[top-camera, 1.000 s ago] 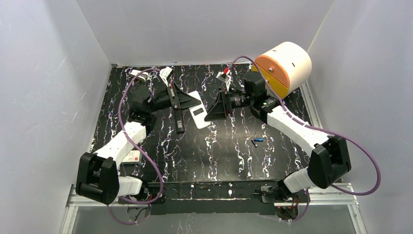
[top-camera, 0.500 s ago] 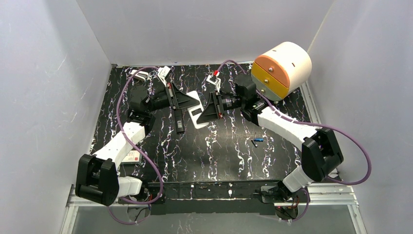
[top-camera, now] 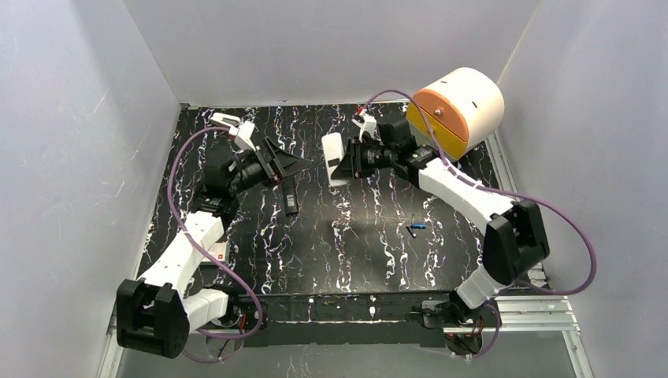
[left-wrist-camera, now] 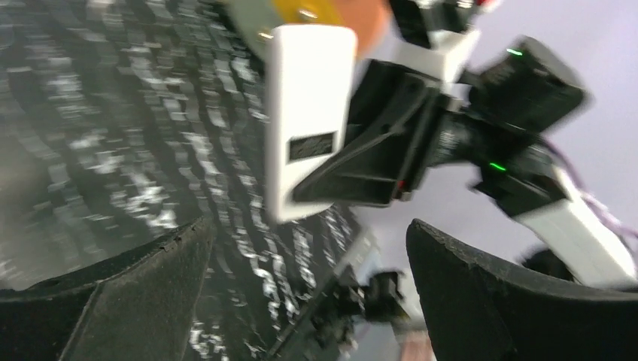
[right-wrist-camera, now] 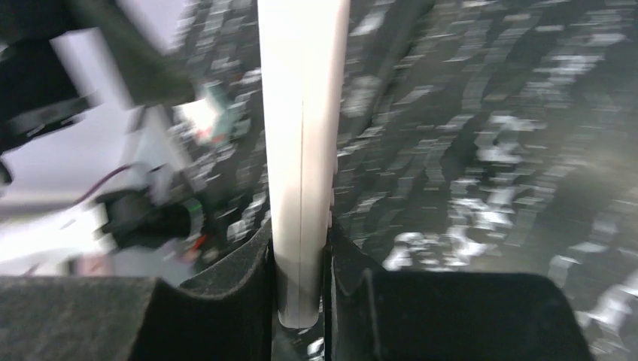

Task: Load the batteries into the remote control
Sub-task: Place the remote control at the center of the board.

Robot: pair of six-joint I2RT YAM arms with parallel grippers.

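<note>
At the back of the tabletop (top-camera: 370, 236), my right fingers (right-wrist-camera: 226, 301) are clenched on the white remote control (top-camera: 333, 157), gripping it by its front and back faces and holding it up off the surface. From my right wrist it shows as a pale strip standing between the two pads. Its flat face, which carries a dark rectangular patch, is turned toward my left gripper (top-camera: 293, 161). That gripper's fingers are spread wide and grasp nothing, and they sit just beside the remote without touching it.

The batteries (top-camera: 416, 228) lie loose on the tabletop, well apart from the remote and nearer my right arm. I can make out one blue cell and one black. A slim black bar (top-camera: 290, 197) lies below my left gripper; I cannot tell whether it is a cover or another remote. An orange-fronted drawer box (top-camera: 461, 102) stands in the far right corner.

I judge this to be the preparation step, since no cell is loaded and I see no open compartment. Next, I expect, the battery bay must be exposed while my right fingers hold the remote steady. My empty left fingers can then fetch a cell.
</note>
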